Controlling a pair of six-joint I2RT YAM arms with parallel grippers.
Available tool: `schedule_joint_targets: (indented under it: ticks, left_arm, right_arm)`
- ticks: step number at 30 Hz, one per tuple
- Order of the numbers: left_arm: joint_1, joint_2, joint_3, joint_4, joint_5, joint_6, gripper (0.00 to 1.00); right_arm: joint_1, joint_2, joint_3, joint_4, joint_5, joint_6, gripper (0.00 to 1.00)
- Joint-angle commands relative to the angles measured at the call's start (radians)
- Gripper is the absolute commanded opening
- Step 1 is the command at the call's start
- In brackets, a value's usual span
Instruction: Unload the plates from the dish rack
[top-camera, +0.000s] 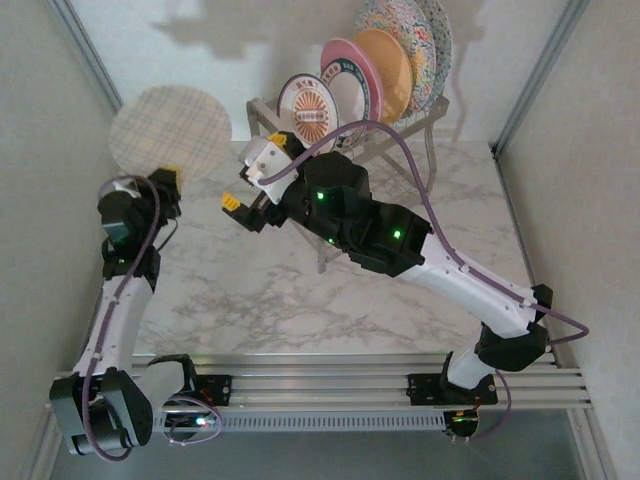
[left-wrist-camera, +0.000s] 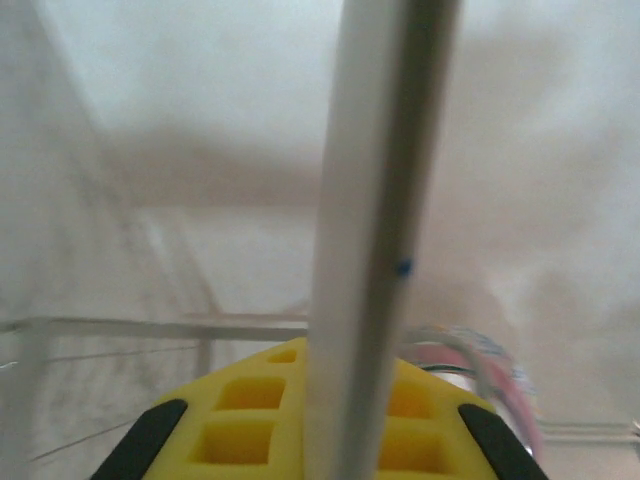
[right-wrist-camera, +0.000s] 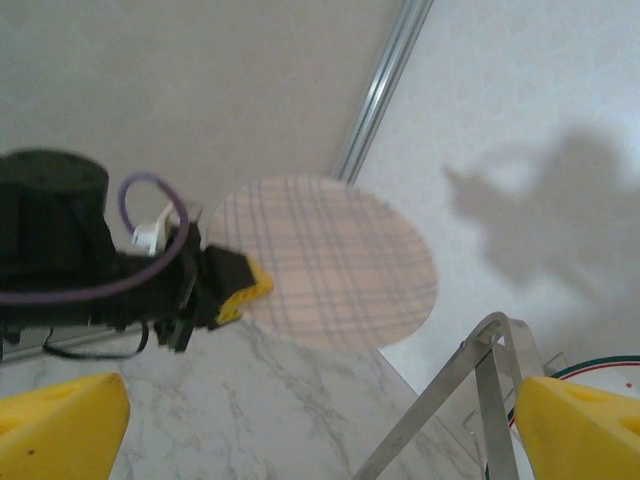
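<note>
My left gripper is shut on the lower rim of a round beige plate with a plaid pattern, held upright over the table's far left corner. In the left wrist view that plate runs edge-on across the yellow finger. The right wrist view shows the plaid plate and the left gripper on its edge. My right gripper is open and holds nothing, left of the dish rack; its fingers frame the view. The rack holds a medallion plate, a pink plate, an orange plate and blue-speckled plates.
The marble table lies in front of the rack. A silver rack leg slants close to my right gripper, with a green-rimmed plate behind it. Walls with metal corner posts close in on both sides.
</note>
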Motion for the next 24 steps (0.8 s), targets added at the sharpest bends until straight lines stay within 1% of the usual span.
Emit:
schedule_joint_targets:
  ticks: [1, 6, 12, 17, 24]
  left_arm:
    - [0.010, -0.030, -0.087, 0.071, -0.042, 0.038, 0.00]
    - [0.013, 0.023, -0.211, 0.156, -0.058, 0.058, 0.00]
    - [0.013, 0.168, -0.259, 0.276, -0.033, 0.082, 0.00]
    - [0.012, 0.306, -0.244, 0.386, 0.004, 0.090, 0.00]
    - [0.014, 0.477, -0.166, 0.433, 0.016, 0.111, 0.00]
  right_arm:
    - [0.005, -0.006, -0.001, 0.001, 0.003, 0.023, 0.99]
    - [0.003, -0.014, -0.014, -0.016, -0.015, 0.044, 0.99]
    - [-0.031, -0.013, 0.009, -0.080, -0.063, 0.125, 0.99]
    - [-0.074, -0.017, 0.014, -0.107, -0.103, 0.189, 0.99]
    - [-0.094, -0.016, 0.025, -0.119, -0.122, 0.207, 0.99]
